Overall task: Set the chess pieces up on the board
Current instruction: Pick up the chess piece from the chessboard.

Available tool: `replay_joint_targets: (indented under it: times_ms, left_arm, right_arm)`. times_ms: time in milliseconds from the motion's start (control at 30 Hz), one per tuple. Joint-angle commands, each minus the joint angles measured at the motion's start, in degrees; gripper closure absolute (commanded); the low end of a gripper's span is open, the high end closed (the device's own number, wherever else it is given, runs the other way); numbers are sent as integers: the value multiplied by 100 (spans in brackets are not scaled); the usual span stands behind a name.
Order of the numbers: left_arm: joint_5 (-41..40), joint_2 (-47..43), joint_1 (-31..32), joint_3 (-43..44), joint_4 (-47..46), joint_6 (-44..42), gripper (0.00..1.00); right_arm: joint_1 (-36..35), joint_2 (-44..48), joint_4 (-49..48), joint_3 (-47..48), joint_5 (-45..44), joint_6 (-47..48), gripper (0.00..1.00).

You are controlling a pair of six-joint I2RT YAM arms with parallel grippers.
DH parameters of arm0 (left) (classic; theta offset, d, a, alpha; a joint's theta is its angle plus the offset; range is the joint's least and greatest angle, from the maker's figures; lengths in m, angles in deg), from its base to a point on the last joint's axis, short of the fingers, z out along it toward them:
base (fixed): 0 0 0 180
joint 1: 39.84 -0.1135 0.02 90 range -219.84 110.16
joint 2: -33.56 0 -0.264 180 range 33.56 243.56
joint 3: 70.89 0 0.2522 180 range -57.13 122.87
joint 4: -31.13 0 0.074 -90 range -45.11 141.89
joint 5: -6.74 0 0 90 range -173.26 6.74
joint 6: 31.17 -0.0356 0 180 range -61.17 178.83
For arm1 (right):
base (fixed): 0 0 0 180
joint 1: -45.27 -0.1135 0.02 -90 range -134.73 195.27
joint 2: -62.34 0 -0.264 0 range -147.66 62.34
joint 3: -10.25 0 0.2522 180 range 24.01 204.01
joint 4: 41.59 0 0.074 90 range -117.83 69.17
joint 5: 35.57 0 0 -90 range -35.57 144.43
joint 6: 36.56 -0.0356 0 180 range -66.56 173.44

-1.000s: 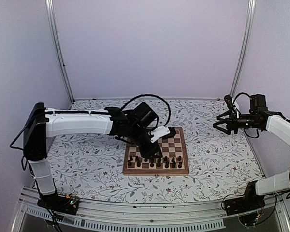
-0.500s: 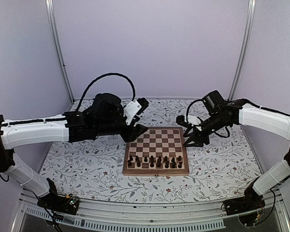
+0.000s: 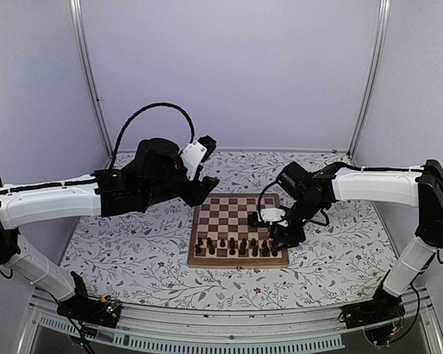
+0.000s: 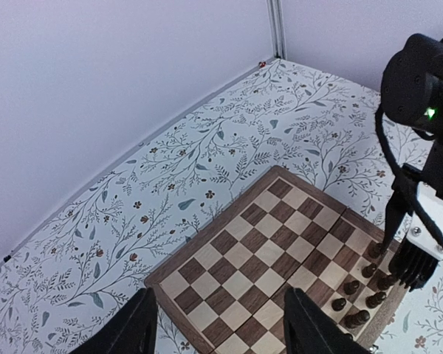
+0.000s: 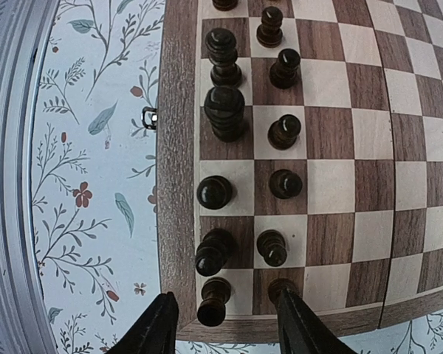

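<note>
Top external: left gripper (image 3: 205, 164) hangs raised near board's far left corner, over floral table (image 3: 133, 243); left wrist view shows its fingers (image 4: 136, 328) spread wide, nothing between them. Board (image 3: 240, 210) lies at table centre. Chess pieces (image 3: 236, 247) stand upright in two rows along board's near edge. Right gripper (image 3: 279, 237) sits low over board's near right corner; right wrist view: fingers apart, straddling corner piece (image 5: 214, 301), not pinching it

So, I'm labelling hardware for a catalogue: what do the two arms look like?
The left arm and right arm have long white links, black joints and black wrist housings. A black cable loops over the left wrist. Fingers are black; a green light glows on the right wrist.
</note>
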Motion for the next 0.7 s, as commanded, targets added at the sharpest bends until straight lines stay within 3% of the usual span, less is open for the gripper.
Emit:
replay_joint_targets:
  times_ms: [0,400,667]
  left_arm:
    - [-114,-118,-54,-2,-138,53,40]
    - [-133,-55,-66,25,-85,0,40]
    - [-142,-21,-66,52,-36,-47,40]
  right_arm:
    - [-145,-158,66,218,-97,65,51]
    - [-326,-502,36,428,-67,-25,61]
    - [-471,-572,175,438,-78,16,79]
